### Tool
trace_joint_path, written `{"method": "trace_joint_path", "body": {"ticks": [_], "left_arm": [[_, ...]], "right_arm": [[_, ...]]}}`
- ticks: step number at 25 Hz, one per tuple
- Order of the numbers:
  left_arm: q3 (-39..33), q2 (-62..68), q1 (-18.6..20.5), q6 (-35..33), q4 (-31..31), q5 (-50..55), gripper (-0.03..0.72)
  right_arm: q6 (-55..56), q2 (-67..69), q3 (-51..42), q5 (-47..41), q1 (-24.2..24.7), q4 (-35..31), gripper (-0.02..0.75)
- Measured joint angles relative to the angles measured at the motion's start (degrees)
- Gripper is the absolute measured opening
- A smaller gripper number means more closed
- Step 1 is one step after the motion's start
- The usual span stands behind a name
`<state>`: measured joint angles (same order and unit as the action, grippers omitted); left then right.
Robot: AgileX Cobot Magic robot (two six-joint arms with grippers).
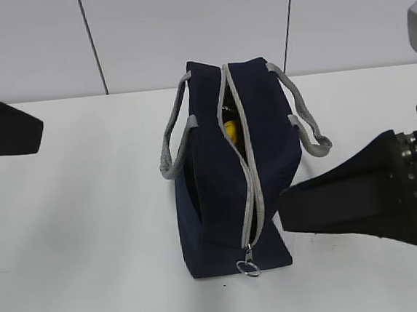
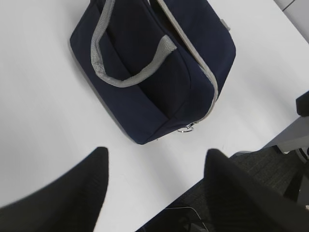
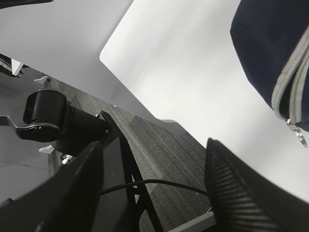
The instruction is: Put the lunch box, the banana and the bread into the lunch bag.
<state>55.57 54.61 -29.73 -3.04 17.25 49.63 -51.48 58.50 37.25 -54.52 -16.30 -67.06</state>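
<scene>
Left gripper (image 2: 154,188): jaws spread wide, nothing between them, hanging over bare table (image 2: 43,106) just short of the lunch bag (image 2: 159,63). Right gripper (image 3: 152,188): also wide open and empty, sitting off the bag's right flank near the table edge; its wrist view mostly shows floor and the robot's base (image 3: 53,121), with only the bag's corner and the zip pull ring (image 3: 301,139) in frame.

The bag stands upright mid-table, grey handles (image 1: 174,141) flopped to either side, zipper (image 1: 242,160) parted all the way to the near end. Through that gap I see a sliver of yellow (image 1: 230,131), which I read as the banana. Lunch box and bread aren't visible anywhere on the table, so my guess is they're inside too, but I can't confirm from these views.

My read: loading looks done or nearly so, and both arms are clear of the bag. How I'd handle it from here:
- Verify contents before calling it; the slit is too narrow to see past the yellow.
- If anything else must go in, one gripper pins a handle or the zip edge to hold the mouth open while the other drops straight down through the gap.
- Keep the right arm from brushing the bag's side; it's soft and could tip.
- Avoid snagging the handle loops.
</scene>
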Motion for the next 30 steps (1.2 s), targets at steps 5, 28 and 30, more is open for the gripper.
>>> {"method": "trace_joint_path", "body": {"ticks": [5, 28, 30], "left_arm": [[-0.16, 1.22, 0.00, -0.41, -0.23, -1.68, 0.434], [-0.16, 7.49, 0.00, -0.70, -1.35, -6.91, 0.434], [-0.16, 7.49, 0.00, -0.70, -1.35, -6.97, 0.434]], "right_arm": [[-5.85, 1.73, -0.09, 3.20, 0.00, 3.21, 0.486], [-63.88, 33.50, -4.32, 9.91, 0.00, -12.39, 0.433], [-65.81, 35.02, -4.31, 9.88, 0.00, -14.31, 0.427]]}}
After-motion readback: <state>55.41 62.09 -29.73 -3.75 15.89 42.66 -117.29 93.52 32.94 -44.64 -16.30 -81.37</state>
